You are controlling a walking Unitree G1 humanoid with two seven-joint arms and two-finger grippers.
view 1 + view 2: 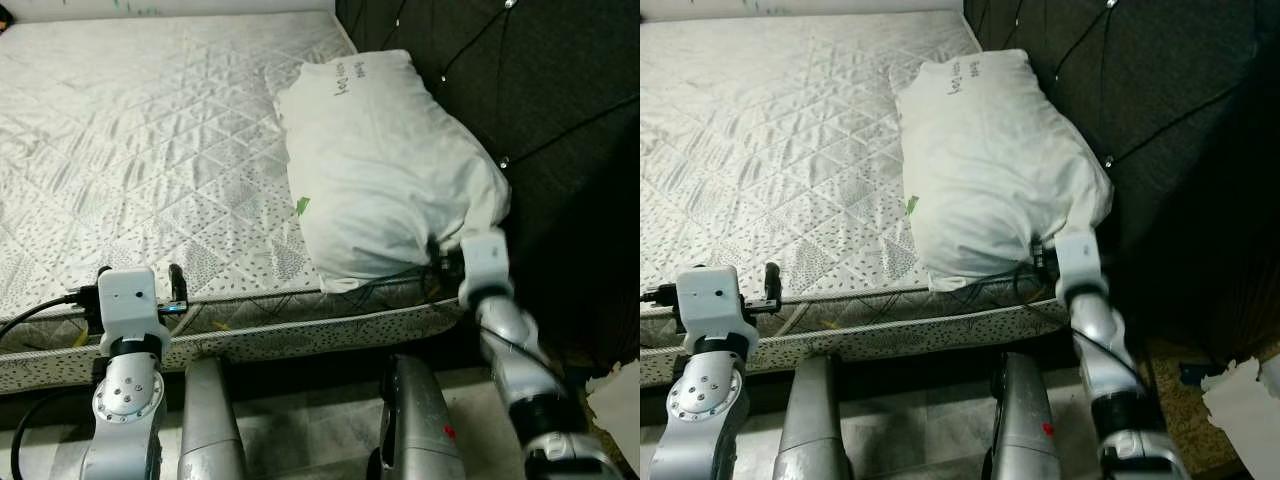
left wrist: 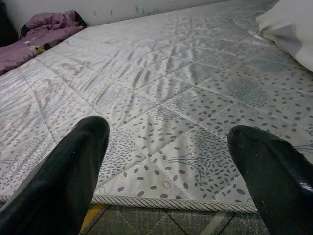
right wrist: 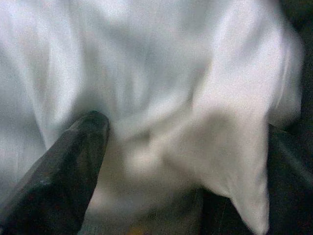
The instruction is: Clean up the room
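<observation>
Pillow on the bed's right side against the headboard, crumpled bedding at the bed's far left corner, paper on the floor right of the bed

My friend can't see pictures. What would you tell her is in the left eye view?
A big white pillow lies on the right side of a bare, grey-patterned quilted mattress, next to a dark padded headboard. The robot's right gripper is pushed up against the pillow's near end. The left gripper is at the mattress's front edge, holding nothing.
</observation>
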